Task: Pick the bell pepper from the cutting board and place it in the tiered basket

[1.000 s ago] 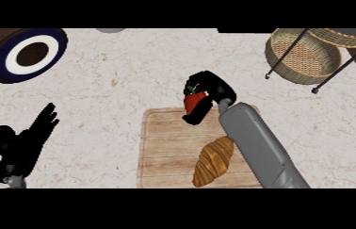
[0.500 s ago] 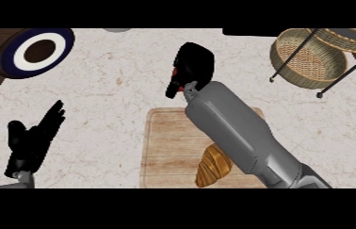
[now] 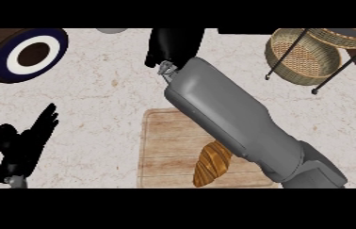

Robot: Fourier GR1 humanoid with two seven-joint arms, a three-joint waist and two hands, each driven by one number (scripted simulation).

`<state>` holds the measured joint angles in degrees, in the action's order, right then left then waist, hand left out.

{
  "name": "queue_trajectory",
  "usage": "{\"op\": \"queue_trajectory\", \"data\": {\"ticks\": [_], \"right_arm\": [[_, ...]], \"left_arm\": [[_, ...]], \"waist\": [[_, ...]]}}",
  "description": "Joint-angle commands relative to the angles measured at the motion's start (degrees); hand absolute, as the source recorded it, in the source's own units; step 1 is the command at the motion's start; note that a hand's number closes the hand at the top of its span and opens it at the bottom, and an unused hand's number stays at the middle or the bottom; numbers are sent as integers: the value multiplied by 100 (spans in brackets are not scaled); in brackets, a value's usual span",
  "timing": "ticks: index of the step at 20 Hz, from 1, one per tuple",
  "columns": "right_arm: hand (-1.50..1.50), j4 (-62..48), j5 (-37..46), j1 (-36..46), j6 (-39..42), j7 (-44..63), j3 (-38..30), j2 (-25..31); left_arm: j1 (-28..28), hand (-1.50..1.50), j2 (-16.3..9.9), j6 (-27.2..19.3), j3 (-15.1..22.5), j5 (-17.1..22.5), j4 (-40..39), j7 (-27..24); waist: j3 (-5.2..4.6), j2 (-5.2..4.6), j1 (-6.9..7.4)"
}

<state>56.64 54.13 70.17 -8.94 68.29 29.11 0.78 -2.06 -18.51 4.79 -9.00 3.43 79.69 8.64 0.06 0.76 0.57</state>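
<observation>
The right hand (image 3: 173,46) hangs above the counter (image 3: 104,96), past the cutting board (image 3: 163,143); its grip cannot be made out, and the bell pepper is hidden. The tiered basket (image 3: 303,56) stands at right. The left hand (image 3: 28,145) rests open at the left edge.

A pale marbled counter (image 3: 97,101) with faint beige veining fills the frame, evenly lit. A dark blue plate (image 3: 31,53) with a white ring sits at the upper left, and a small grey object (image 3: 111,30) shows at the top edge.
</observation>
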Motion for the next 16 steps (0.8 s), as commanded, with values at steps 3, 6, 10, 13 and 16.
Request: {"op": "queue_trajectory", "data": {"ticks": [3,6,10,13,16], "right_arm": [[150,343,541,278,-46,1102,-531,-43],[150,570,578,222,33,772,-987,441],[150,385,551,39,-184,-92,-1508,902],[150,-118,604,-15,-360,-757,-1791,1244],[150,-626,766,130,-706,-1046,-1981,1179]], "left_arm": [[-49,0,49,38,-25,0,-209,-12],[-38,0,23,-39,-121,-38,-261,-125],[-39,0,271,-222,115,-128,186,263],[-154,0,131,80,-53,6,-17,-144],[69,0,13,119,-132,-4,-95,-10]], "waist": [[-8,-39,-92],[-7,-38,-140],[-3,-69,-65],[-8,-91,-11],[-9,-100,19]]}}
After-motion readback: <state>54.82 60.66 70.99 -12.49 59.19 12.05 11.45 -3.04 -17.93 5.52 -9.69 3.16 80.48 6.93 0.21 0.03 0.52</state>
